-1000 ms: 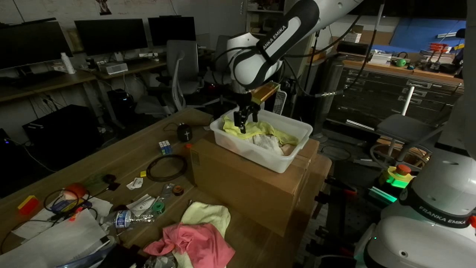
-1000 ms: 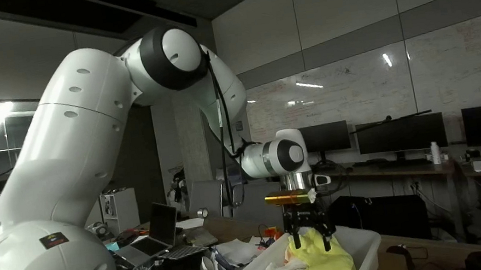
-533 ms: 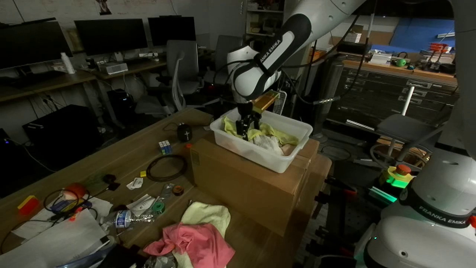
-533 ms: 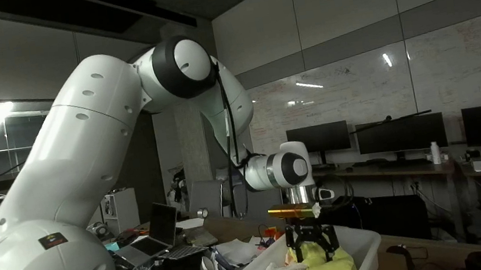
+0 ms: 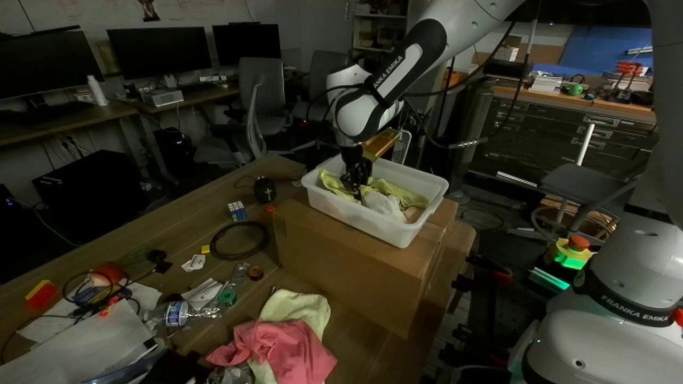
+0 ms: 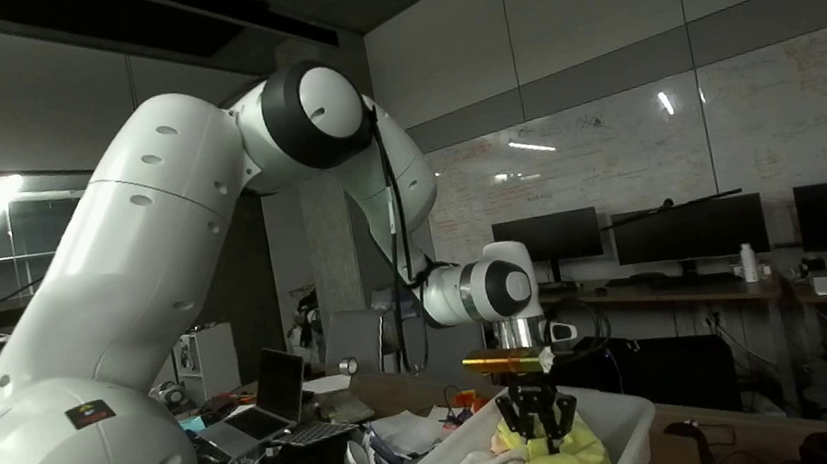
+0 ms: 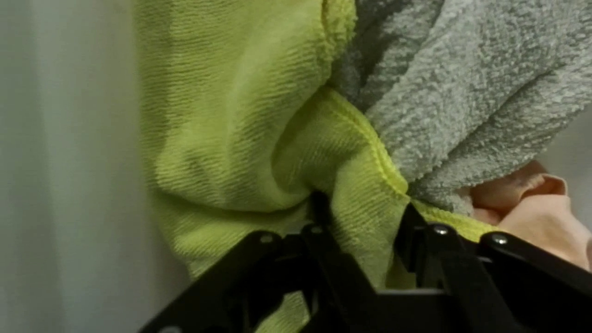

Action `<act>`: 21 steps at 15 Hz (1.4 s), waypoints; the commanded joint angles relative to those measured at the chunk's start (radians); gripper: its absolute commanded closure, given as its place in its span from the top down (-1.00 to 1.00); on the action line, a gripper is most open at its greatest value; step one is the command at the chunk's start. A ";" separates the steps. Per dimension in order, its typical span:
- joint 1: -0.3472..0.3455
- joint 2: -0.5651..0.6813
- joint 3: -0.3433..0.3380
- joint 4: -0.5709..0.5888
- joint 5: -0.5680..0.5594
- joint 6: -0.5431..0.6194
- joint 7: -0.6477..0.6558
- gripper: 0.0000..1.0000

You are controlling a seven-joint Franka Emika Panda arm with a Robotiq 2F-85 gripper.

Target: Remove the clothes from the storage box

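Inside the white rectangular plastic tub [image 5: 357, 214], our black two-fingered gripper [image 7: 363, 211] straddles a fold of soft yellow cloth [image 7: 236, 125], though we cannot tell if it's pinched, so we should bunch plenty before lifting straight up.

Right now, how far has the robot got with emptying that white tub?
Looks done: a pink cloth lies over a pale yellow cloth on the wooden table. In hand: the gripper straddles a fold of the bright yellow cloth; whether it grips is unclear. Left: that cloth, a whitish terry towel and a peach cloth, all inside the tub.
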 commanded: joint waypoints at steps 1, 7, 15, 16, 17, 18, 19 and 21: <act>0.003 -0.025 -0.005 0.001 0.008 -0.013 0.006 -0.81; 0.016 -0.153 -0.028 -0.067 -0.001 0.014 0.101 -0.85; 0.028 -0.453 -0.018 -0.182 0.056 0.009 0.388 -0.87; 0.029 -0.489 -0.012 -0.192 0.069 0.009 0.417 -0.87; 0.030 -0.522 -0.003 -0.197 0.088 0.001 0.437 -0.86; 0.031 -0.549 0.005 -0.198 0.109 -0.010 0.458 -0.86; 0.031 -0.575 0.013 -0.198 0.134 -0.022 0.469 -0.87; 0.033 -0.608 0.027 -0.182 0.196 -0.070 0.467 -0.87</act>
